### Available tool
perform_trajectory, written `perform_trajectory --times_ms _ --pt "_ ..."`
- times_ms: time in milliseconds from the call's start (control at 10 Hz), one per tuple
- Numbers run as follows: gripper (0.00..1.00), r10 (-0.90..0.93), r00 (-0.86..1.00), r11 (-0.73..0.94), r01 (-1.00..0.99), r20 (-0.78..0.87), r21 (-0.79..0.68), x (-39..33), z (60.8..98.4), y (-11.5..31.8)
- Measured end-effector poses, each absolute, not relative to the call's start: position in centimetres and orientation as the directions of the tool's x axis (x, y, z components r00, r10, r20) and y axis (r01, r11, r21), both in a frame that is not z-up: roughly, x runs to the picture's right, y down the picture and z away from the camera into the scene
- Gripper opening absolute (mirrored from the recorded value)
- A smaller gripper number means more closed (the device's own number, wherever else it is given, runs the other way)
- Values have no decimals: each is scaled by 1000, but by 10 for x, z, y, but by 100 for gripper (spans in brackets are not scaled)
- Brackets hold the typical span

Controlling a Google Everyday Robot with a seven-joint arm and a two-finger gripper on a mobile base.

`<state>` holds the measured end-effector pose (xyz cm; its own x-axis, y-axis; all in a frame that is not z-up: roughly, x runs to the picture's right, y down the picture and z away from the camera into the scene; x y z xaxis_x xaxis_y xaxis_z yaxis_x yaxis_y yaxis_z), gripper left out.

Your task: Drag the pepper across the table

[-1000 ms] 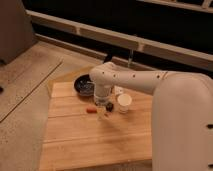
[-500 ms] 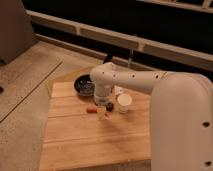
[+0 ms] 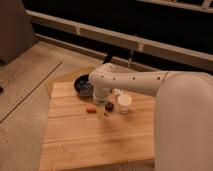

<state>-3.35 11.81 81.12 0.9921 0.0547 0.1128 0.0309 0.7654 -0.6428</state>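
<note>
The pepper (image 3: 90, 109) is a small red-orange chili lying on the light wooden table (image 3: 85, 140), left of the table's middle. My gripper (image 3: 101, 103) hangs down from the white arm just right of the pepper, a little way above the tabletop. It does not touch the pepper.
A dark bowl (image 3: 82, 85) sits at the back left of the table, behind the gripper. A white cup (image 3: 124, 102) stands right of the gripper, with a small dark block (image 3: 109, 106) between them. My white arm covers the table's right side. Speckled grey floor lies to the left.
</note>
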Motion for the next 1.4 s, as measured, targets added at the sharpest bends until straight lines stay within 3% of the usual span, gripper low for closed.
perform_trajectory --times_ms 500,900,1400 --pt "65 12 988 778 86 151 -622 -16 830 111" --pt "65 -64 968 756 206 244 -622 -50 854 99" --pt "65 -38 943 697 261 330 -668 -86 875 130"
